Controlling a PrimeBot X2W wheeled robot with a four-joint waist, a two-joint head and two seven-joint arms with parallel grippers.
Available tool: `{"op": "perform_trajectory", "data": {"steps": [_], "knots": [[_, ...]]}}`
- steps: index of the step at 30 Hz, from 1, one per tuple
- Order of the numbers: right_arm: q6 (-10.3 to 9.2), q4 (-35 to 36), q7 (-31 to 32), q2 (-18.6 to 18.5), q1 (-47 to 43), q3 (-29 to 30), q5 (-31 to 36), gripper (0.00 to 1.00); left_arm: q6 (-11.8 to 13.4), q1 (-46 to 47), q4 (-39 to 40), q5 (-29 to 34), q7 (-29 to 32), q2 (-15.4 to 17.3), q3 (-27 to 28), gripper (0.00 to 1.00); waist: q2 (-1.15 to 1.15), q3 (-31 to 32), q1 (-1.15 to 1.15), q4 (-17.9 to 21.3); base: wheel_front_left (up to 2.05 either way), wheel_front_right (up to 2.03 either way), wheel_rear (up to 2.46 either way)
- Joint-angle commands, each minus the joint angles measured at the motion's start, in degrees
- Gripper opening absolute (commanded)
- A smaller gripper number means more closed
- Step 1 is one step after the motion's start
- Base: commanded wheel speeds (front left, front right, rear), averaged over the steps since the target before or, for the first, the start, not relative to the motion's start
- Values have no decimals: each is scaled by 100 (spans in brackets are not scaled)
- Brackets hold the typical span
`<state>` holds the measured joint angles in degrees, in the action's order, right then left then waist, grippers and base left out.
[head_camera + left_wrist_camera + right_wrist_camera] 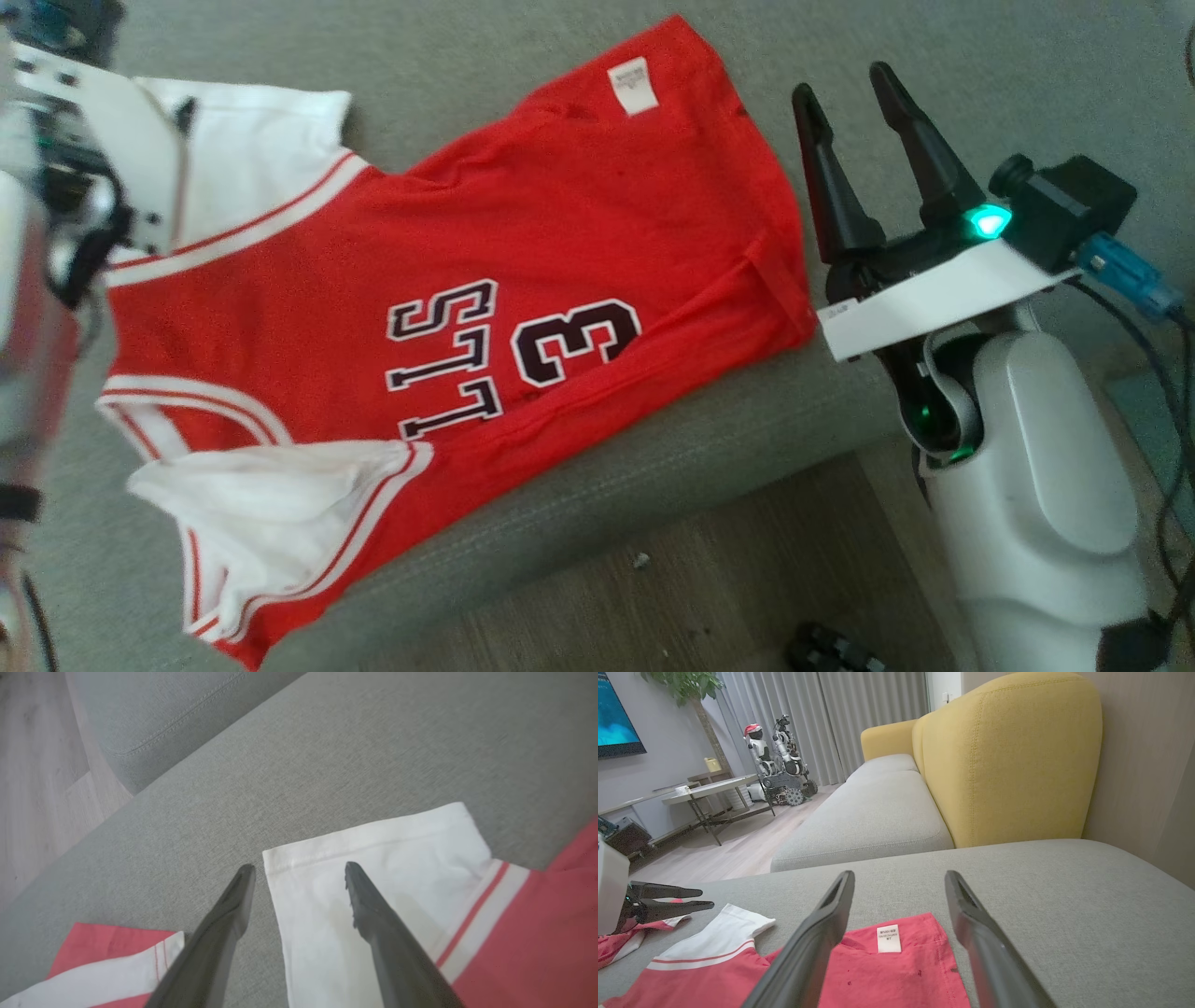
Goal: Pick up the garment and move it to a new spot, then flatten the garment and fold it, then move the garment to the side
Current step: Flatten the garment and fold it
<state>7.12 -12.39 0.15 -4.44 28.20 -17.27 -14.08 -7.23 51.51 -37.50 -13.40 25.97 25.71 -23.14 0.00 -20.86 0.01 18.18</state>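
Head view: red jersey [448, 308] lay spread on grey sofa seat [672, 448], hem twd robot's right. Right gripper [842, 82] stood just beside hem, jaws apart, nothing held.
Left wrist view: left gripper [300, 867] was spread wide, empty; one finger over white sleeve [397, 849] (contact unclear).
Right wrist view: white label [889, 939] on hem showed btw right gripper's fingers.

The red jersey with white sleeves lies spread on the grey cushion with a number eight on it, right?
No: the number on the jersey is a three, not an eight, as the head view shows. It does lie spread on the grey cushion.
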Motion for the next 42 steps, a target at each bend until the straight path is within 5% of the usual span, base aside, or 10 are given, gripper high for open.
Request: {"op": "perform_trajectory", "data": {"steps": [1,9,20,21,22,29,42], "knots": [[36,177,-71,95,166,-149,-47,100,-20,385,21,45,0,354,143,100,0,-172,-1,170,0,0,0],[36,187,-137,113,238,-247,-97,100,-23,782,-662,267,-157,583,-189,100,0,-335,-1,314,0,0,0],[36,234,-130,130,271,-262,-79,100,25,1085,-1301,217,-273,480,-285,100,0,-495,-1,364,0,0,0],[36,231,-124,131,277,-261,-73,100,19,1082,-1356,147,-249,430,-276,87,0,-496,-1,354,0,0,0],[36,227,-116,131,285,-261,-66,100,10,1071,-1401,41,-230,365,-255,0,0,-496,-1,341,0,0,0],[36,56,54,-1,396,-184,-148,100,-19,1135,-1319,-371,-563,191,-292,0,0,-463,-1,113,0,0,0],[36,-1498,1334,-983,1398,-138,-704,100,58,871,-322,-580,-1810,8,-275,0,0,-319,-1,-769,0,0,0]]}}
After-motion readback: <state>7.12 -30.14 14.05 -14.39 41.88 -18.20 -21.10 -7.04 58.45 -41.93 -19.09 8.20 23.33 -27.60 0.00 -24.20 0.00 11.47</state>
